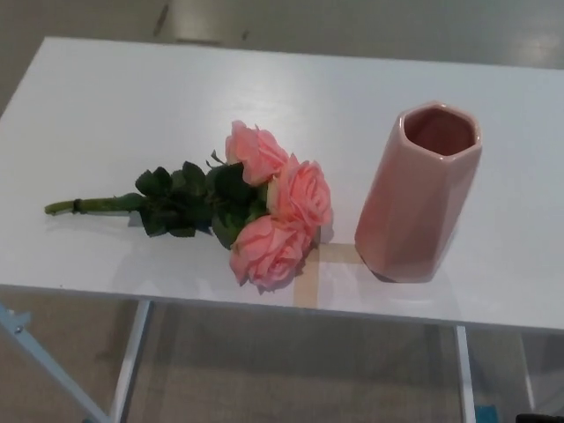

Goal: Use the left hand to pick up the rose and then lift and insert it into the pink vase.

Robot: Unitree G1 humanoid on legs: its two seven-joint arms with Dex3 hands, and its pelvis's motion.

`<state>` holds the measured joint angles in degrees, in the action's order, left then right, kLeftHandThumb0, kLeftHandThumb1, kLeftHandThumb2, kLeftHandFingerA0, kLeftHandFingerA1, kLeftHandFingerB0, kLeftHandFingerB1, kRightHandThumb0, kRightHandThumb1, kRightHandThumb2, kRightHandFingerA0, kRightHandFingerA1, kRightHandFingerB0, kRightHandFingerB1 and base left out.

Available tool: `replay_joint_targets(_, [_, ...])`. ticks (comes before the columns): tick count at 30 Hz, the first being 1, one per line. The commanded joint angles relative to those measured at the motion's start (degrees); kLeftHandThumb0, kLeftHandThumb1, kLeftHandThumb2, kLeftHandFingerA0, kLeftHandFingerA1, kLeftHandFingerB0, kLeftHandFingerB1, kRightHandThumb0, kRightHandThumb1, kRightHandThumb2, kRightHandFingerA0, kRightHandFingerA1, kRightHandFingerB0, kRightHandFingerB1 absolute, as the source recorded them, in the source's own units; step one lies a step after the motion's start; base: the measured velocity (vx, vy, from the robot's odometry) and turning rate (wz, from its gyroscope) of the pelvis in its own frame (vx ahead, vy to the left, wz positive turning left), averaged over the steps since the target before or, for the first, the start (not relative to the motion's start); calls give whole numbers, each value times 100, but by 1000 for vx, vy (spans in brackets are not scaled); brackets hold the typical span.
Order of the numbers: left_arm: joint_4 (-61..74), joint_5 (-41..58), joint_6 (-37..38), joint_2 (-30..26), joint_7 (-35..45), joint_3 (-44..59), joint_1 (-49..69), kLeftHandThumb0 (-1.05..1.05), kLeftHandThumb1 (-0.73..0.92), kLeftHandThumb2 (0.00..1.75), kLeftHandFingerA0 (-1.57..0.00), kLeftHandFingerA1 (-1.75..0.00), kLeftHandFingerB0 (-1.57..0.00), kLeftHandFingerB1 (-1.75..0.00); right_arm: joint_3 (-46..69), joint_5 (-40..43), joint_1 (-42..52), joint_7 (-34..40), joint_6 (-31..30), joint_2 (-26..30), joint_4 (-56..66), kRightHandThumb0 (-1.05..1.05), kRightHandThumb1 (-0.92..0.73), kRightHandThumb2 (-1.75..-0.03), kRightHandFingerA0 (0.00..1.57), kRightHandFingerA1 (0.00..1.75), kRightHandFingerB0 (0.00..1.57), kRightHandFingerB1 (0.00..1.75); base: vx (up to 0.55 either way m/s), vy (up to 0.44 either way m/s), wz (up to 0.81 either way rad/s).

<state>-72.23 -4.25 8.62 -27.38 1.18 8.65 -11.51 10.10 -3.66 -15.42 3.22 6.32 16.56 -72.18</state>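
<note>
A bunch of three pink roses (278, 207) lies flat on the white table (132, 115), blooms toward the right. Dark green leaves (189, 203) sit mid-stem, and the green stem end (84, 205) points left. A tall pink faceted vase (421, 196) stands upright to the right of the blooms, its mouth (439, 129) open and facing up. A small gap separates the blooms from the vase. Neither of my hands shows in the head view.
A strip of tan tape (313, 278) marks the table near its front edge, between roses and vase. Below the front edge the table's metal legs (130, 361) and the floor are visible. The table's far edge runs along the top.
</note>
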Motion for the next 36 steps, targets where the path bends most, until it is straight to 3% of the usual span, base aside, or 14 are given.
replay_joint_targets(1, [-111, 26, 181, -9, 46, 20, 35, -51, 39, 68, -43, -45, -31, -41, 38, 53, 55, 130, 178, 23, -109, -30, -65, -59, 66, 49, 53, 43, 0, 0, 0])
replay_joint_targets(6, [-93, 146, 343, -6, 269, 111, 67, -54, 39, 68, -40, -45, -26, -39, 11, 26, 57, 163, 201, 13, -120, -30, -65, -59, 66, 49, 53, 43, 0, 0, 0])
replay_joint_targets(7, [-54, 121, 376, -32, 410, 74, 63, -57, 38, 67, -30, -41, -17, -36, -23, -7, 66, 183, 206, 2, -123, -31, -65, -59, 65, 49, 53, 43, 0, 0, 0])
replay_joint_targets(8, [-16, 101, 403, -49, 522, 44, 66, -28, 19, 81, -8, -50, -7, -50, -41, -19, 76, 189, 214, -5, -124, -31, -64, -59, 64, 49, 53, 43, 0, 0, 0])
replay_joint_targets(11, [144, 63, 535, -96, 893, -55, 136, -31, 16, 79, -1, -49, 0, -47, -72, -24, 92, 183, 218, 9, -119, -30, -64, -59, 64, 49, 53, 43, 0, 0, 0])
replay_joint_targets(12, [276, 82, 645, -139, 1136, -93, 230, -60, 40, 54, -8, -26, -12, -25, -75, -20, 98, 182, 217, 17, -119, -30, -64, -59, 64, 49, 53, 43, 0, 0, 0])
replay_joint_targets(13, [597, 146, 869, -259, 1647, -152, 408, -67, 34, 65, -6, -19, -8, -21, -80, -20, 74, 182, 204, 28, -125, -30, -64, -59, 64, 49, 53, 43, 0, 0, 0])
replay_joint_targets(16, [1365, 283, 1122, -521, 2535, -284, 822, -71, 40, 57, 0, -23, -6, -25, -109, -42, 61, 193, 192, 34, -129, -30, -65, -58, 63, 48, 53, 43, 0, 0, 0])
replay_joint_targets(17, [1857, 437, 1157, -675, 3011, -333, 1111, -60, 34, 77, 0, -11, -9, -29, -115, -48, 53, 204, 180, 42, -135, -30, -65, -58, 63, 48, 53, 43, 0, 0, 0])
replay_joint_targets(19, [2991, 876, 1070, -1025, 4035, -409, 1767, -60, 33, 76, 0, -11, -10, -32, -121, -59, 48, 225, 169, 58, -145, -30, -65, -58, 64, 48, 53, 43, 0, 0, 0])
replay_joint_targets(21, [3437, 1101, 974, -1183, 4468, -430, 2006, -72, 42, 57, 0, -22, -17, -29, -113, -55, 45, 239, 162, 68, -146, -30, -65, -58, 64, 48, 53, 43, 0, 0, 0])
replay_joint_targets(22, [3923, 1504, 1039, -1397, 5092, -397, 2342, -29, 13, 79, -7, -50, -7, -48, -138, -87, 54, 266, 171, 82, -145, -30, -65, -58, 63, 48, 53, 43, 0, 0, 0])
replay_joint_targets(23, [4167, 1644, 1031, -1483, 5253, -372, 2492, -59, 42, 54, -28, -31, -28, -30, -147, -99, 52, 267, 177, 86, -150, -30, -65, -58, 63, 48, 53, 42, 0, 0, 0])
replay_joint_targets(36, [7705, 2789, 851, -2220, 5533, 115, 4312, -52, 42, 54, -46, -38, -41, -34, -108, -57, 47, 221, 183, 82, -153, -29, -65, -59, 65, 49, 52, 42, 0, 0, 0])
